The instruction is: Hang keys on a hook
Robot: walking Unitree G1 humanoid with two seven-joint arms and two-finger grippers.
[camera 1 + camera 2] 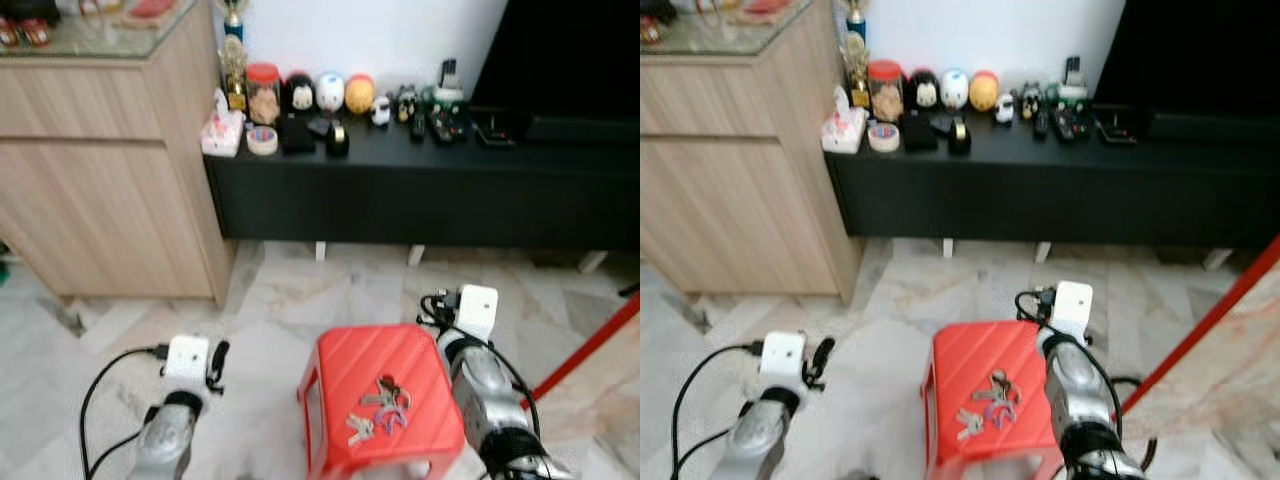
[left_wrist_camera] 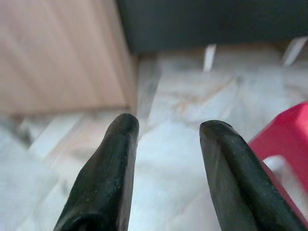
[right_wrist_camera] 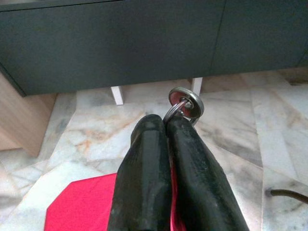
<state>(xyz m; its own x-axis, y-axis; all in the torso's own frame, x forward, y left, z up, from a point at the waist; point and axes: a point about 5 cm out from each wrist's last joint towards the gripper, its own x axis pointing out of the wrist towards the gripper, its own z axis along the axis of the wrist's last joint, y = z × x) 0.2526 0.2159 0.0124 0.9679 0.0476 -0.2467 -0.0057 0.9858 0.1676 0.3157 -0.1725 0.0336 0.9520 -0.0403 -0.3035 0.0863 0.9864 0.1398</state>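
The right hand [image 3: 168, 126] is pinching shut on a metal hook [image 3: 185, 104], its two fingers [image 3: 144, 163] pressed together with the hook and its round metal base poking out just past the tips. In the head views that arm is reaching out beside the red stool [image 1: 345, 370], its hand hidden behind the wrist. The left hand [image 2: 166, 130] is hanging open on the other side of the stool, its two fingers well apart over the marble floor [image 2: 183, 96] and gripping nothing.

On the stool a bunch of keys [image 1: 380, 405] is lying loose, several keys with one purple tag among them.

Keys will likely handle as light, hard and slippery metal. They will swing and jingle from any grip, so the ring is the best place to take hold, leaving an open loop to slip over a hook.

Beyond the stool a long black surface [image 1: 420, 190] is carrying a row of about four round figurines, one roll of tape [image 1: 262, 140], one jar, one trophy and some small gadgets. One wooden cabinet [image 1: 100, 170] is standing next to it. No other hook is visible.
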